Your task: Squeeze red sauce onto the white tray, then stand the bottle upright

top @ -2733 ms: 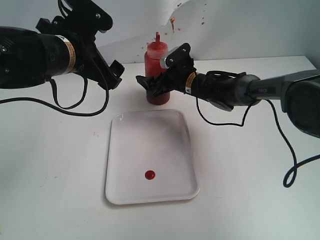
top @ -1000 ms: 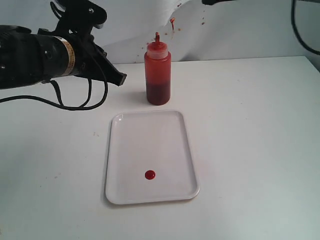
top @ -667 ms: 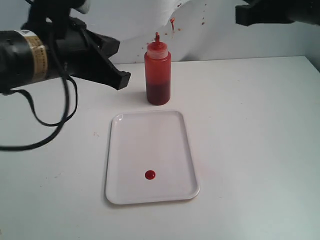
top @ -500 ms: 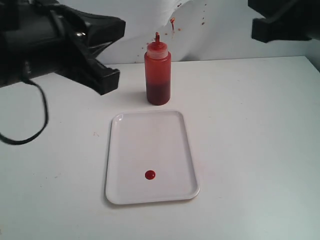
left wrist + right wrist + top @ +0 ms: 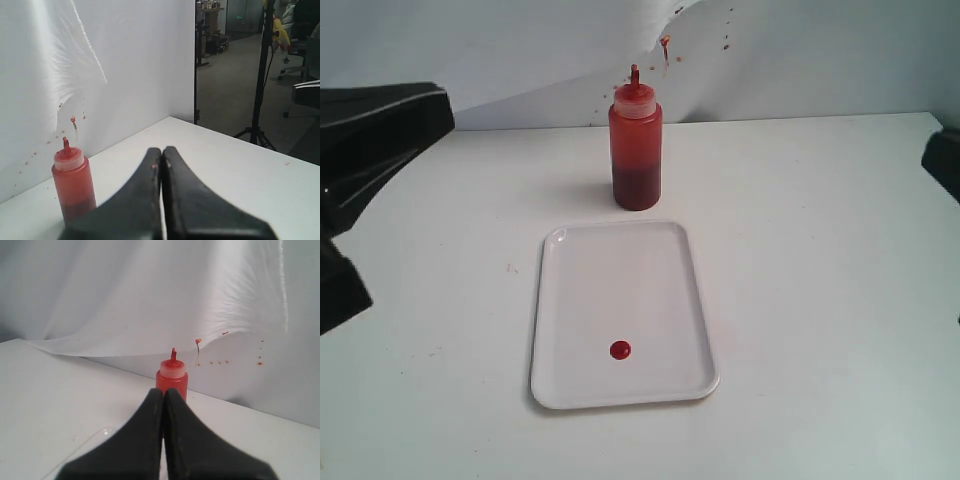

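Bottle (image 5: pixel 636 150) upright, near tray (image 5: pixel 610 275) — sauce blob (image 5: pixel 620 350) inside

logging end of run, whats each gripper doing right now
Left gripper: closed, holding nothing.
Right gripper: closed, holding nothing.

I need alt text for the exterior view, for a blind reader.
A red squeeze bottle stands upright on a white table, behind a white tray and apart from it. A small round blob of red sauce lies on the tray's near half.

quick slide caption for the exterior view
A red sauce blob lies on the white tray; the bottle stands upright beyond it.
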You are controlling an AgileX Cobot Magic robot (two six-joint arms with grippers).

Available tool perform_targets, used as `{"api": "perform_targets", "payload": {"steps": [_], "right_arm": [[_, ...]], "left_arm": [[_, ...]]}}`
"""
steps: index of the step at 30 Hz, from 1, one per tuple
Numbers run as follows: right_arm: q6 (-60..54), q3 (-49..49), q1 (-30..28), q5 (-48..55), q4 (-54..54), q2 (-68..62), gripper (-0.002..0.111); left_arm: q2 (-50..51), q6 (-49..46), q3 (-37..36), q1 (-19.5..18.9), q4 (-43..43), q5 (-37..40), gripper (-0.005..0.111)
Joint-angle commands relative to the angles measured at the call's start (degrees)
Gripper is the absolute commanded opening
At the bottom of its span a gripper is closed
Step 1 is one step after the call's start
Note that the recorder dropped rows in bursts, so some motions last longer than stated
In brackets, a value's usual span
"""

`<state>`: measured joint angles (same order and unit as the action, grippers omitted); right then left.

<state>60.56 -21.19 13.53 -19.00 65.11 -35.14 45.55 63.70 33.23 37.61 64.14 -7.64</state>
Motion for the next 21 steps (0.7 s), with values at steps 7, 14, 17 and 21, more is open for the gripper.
{"api": "perform_targets", "payload": {"steps": [7,14,17,21], "right_arm": [[-0.3,7.0,-0.4,0.5,-0.2,8.7,0.000],[-0.3,7.0,-0.4,0.3,-0.7,8.7,0.000],[-0.3,7.0,-0.4,0.3,-0.7,8.7,0.000],[-0.3,7.0,-0.4,0.3,-0.7,8.7,0.000]], "left_arm": [[-2.2,0.7,-1.7,0.4,-0.5,0.1,0.000],[-2.2,0.7,-1.7,0.4,-0.5,0.1,0.000],[-2.2,0.7,-1.7,0.4,-0.5,0.1,0.000],[-2.2,0.7,-1.7,0.4,-0.5,0.1,0.000]]}}
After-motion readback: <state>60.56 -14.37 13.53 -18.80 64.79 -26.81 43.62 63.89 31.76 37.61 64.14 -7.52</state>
